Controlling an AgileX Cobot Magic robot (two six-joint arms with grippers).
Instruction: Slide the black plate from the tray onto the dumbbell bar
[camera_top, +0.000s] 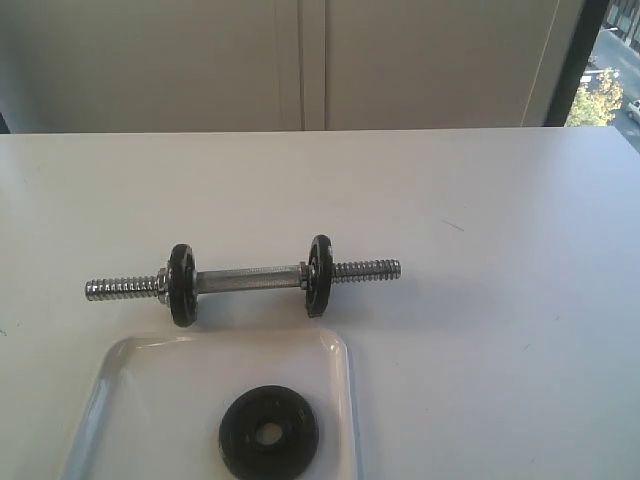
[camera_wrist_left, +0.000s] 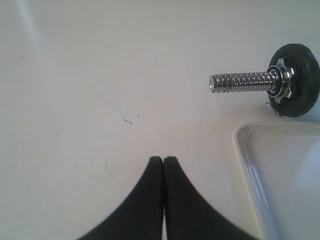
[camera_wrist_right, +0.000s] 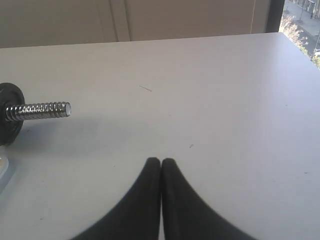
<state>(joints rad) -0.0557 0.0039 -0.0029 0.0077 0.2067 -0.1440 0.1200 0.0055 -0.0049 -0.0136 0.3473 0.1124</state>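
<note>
The black plate (camera_top: 269, 432) lies flat in the translucent tray (camera_top: 120, 400) at the table's front edge. Just behind the tray the dumbbell bar (camera_top: 245, 279) lies across the table, chrome, with a small black disc near each end and both threaded ends bare. Neither gripper shows in the exterior view. My left gripper (camera_wrist_left: 163, 160) is shut and empty above bare table; the bar's threaded end (camera_wrist_left: 242, 82) and the tray's corner (camera_wrist_left: 245, 137) lie ahead of it. My right gripper (camera_wrist_right: 160, 161) is also shut and empty, with the bar's other threaded end (camera_wrist_right: 40, 110) off to one side.
The white table (camera_top: 500, 200) runs back to a pale wall, with a window at the far right. A small dark scratch (camera_wrist_right: 145, 88) marks the tabletop beyond the right gripper.
</note>
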